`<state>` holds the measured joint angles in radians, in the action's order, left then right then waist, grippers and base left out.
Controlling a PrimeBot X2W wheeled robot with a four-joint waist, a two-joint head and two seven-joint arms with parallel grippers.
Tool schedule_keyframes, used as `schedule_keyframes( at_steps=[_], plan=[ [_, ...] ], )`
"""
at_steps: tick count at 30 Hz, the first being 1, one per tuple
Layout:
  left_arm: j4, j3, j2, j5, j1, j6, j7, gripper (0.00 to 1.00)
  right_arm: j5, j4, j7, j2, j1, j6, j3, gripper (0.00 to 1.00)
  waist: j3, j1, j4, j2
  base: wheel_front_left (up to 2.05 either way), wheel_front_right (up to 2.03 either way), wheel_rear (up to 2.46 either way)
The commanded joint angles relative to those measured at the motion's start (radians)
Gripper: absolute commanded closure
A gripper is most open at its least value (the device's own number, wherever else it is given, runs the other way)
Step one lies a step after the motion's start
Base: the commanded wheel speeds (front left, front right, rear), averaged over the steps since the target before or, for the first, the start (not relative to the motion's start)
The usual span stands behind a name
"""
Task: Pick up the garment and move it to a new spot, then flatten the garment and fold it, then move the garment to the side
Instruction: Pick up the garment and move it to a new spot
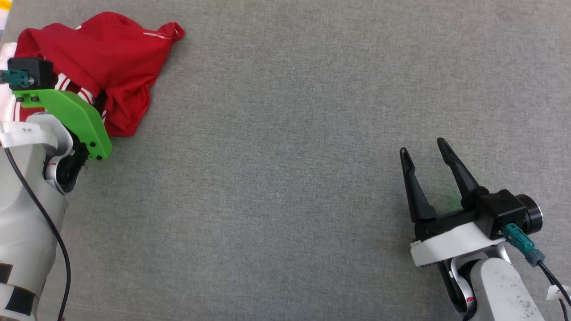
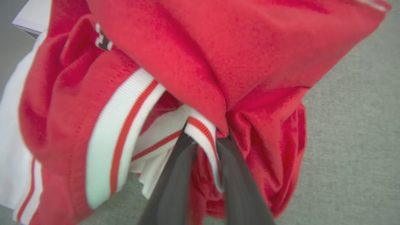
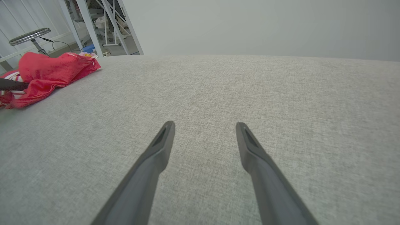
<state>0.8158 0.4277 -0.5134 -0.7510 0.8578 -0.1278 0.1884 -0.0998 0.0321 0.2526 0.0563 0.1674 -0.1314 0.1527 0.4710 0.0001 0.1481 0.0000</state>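
The garment point(image 1: 107, 58), a red jersey T-shirt, lies crumpled at the far left of the grey table. In the left wrist view the garment point(image 2: 250, 47) shows red folds and white, red-striped trim. There my left gripper point(image 2: 206, 134) is shut on a fold of striped trim and red cloth. In the head view the green wrist mount point(image 1: 71, 111) covers those fingers. My right gripper point(image 1: 423, 147) stands open over bare table at the lower right, far from the shirt. In the right wrist view the right gripper point(image 3: 204, 125) holds nothing, and the garment point(image 3: 47, 70) lies far left.
Grey fabric tabletop point(image 1: 285, 156) spreads wide between the two arms. Beyond the table's far left edge stand a round stool point(image 3: 29, 33) and a white metal frame point(image 3: 103, 25). A white flat object point(image 2: 31, 18) lies past the shirt.
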Motion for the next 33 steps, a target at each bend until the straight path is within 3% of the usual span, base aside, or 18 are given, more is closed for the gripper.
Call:
schedule_keyframes(
  at_steps=[1,9,13,20,24,28,33],
  plan=[
    [0.002,0.003,0.0,-0.01,-0.013,-0.003,-0.037,1.0,-0.001,0.005,0.009,-0.002,0.005,0.001,-0.002,0.0,-0.047,-0.0001,0.017,0.0,0.0,0.0,0.0],
    [-0.064,0.008,-0.021,0.027,-0.015,0.001,-0.268,1.0,-0.024,0.033,0.009,-0.005,-0.042,0.001,-0.014,0.0,-0.198,-0.0001,0.037,0.0,0.0,0.0,0.0],
    [-0.141,0.012,-0.021,0.046,-0.015,0.007,-0.321,1.0,-0.045,0.041,0.009,-0.006,-0.067,0.001,-0.017,0.0,-0.265,-0.0001,0.038,0.0,0.0,0.0,0.0],
    [-0.396,0.075,-0.005,0.063,-0.077,0.033,-0.247,1.0,-0.091,0.037,0.009,-0.006,-0.114,0.001,-0.034,0.0,-0.366,-0.0001,0.01,0.0,0.0,0.0,0.0],
    [-0.506,0.123,0.034,0.063,-0.127,0.053,-0.203,1.0,-0.09,0.033,0.009,-0.006,-0.123,0.001,-0.059,0.0,-0.381,-0.0001,-0.02,0.0,0.0,0.0,0.0],
    [-0.549,0.187,0.085,0.077,-0.173,0.066,-0.175,1.0,-0.081,0.025,0.009,-0.006,-0.119,0.001,-0.091,0.0,-0.38,-0.0001,-0.066,0.0,0.0,0.0,0.0],
    [-0.509,0.313,0.184,0.102,-0.242,0.057,-0.144,1.0,-0.082,0.004,0.009,-0.006,-0.101,0.001,-0.148,0.0,-0.353,-0.0001,-0.153,0.0,0.0,0.0,0.0]
  ],
)
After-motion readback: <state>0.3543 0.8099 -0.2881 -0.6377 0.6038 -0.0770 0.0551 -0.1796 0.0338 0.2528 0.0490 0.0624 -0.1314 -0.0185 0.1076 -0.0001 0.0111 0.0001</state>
